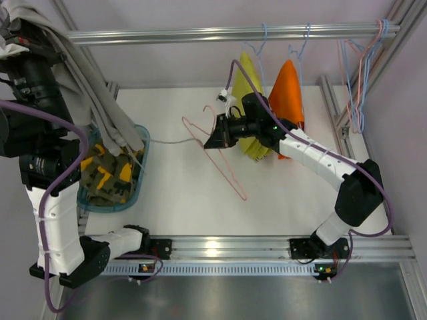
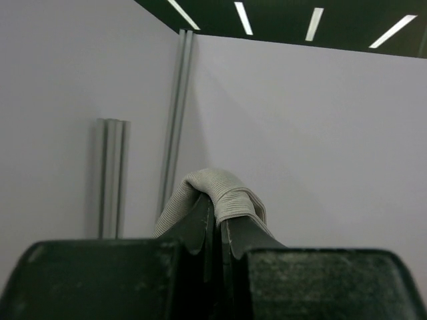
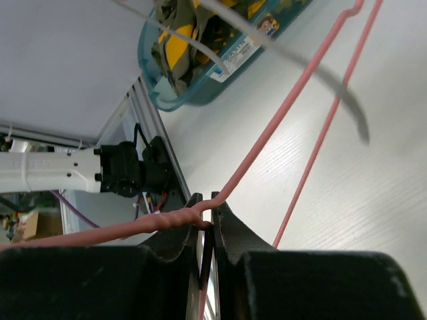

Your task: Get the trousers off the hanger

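Two pairs of trousers, both off the pink wire hanger (image 3: 167,219). Basket sticker (image 3: 240,51) is too blurred to read. Grey trousers (image 1: 100,93), ribbed cloth, hang lengthwise from the raised left gripper (image 2: 217,217), which is clamped on a leg end. Their lower end reaches the teal plastic basket (image 1: 137,192). Camouflage trousers (image 1: 110,175) lie crumpled inside it. Right gripper (image 3: 205,200) is pinched on the hanger's twisted neck.

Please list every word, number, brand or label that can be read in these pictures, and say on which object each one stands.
No text in any view can be read.
One sticker on the side of the teal bin: it carries print and a small coloured picture, too blurred to read.
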Robot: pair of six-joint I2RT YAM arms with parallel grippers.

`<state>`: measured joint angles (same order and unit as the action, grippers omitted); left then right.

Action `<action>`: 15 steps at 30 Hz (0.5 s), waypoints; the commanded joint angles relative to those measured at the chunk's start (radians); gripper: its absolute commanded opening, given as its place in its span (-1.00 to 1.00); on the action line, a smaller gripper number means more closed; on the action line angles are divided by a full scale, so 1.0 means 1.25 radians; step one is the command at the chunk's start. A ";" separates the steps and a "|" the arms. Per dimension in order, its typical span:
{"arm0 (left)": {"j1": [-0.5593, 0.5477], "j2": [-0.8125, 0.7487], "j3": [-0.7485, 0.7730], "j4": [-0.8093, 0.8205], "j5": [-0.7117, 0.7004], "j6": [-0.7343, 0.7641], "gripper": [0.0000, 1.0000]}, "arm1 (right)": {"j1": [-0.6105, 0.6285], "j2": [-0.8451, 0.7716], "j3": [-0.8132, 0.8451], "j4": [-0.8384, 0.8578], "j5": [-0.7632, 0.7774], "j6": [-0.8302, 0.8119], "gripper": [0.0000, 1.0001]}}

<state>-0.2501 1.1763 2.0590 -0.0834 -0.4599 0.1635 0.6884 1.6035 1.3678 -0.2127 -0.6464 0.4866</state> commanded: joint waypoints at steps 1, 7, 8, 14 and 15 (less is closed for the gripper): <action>0.002 0.010 0.017 0.137 -0.068 0.127 -1.00 | 0.030 -0.030 0.038 -0.010 -0.033 -0.080 -1.00; 0.004 0.049 -0.017 0.257 -0.109 0.300 -1.00 | 0.049 -0.030 0.063 -0.030 -0.038 -0.097 -1.00; 0.004 0.057 -0.020 0.268 -0.116 0.340 -1.00 | 0.052 -0.030 0.067 -0.030 -0.038 -0.098 -1.00; 0.033 0.107 0.002 0.210 -0.123 0.363 -1.00 | 0.052 -0.038 0.073 -0.034 -0.040 -0.106 -1.00; 0.047 0.114 0.008 0.203 -0.119 0.360 -1.00 | 0.051 -0.043 0.073 -0.036 -0.033 -0.108 -1.00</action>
<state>-0.2264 1.3033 2.0384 0.1272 -0.6163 0.5591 0.7372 1.6032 1.4033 -0.2779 -0.6788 0.3851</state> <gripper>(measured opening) 0.039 0.067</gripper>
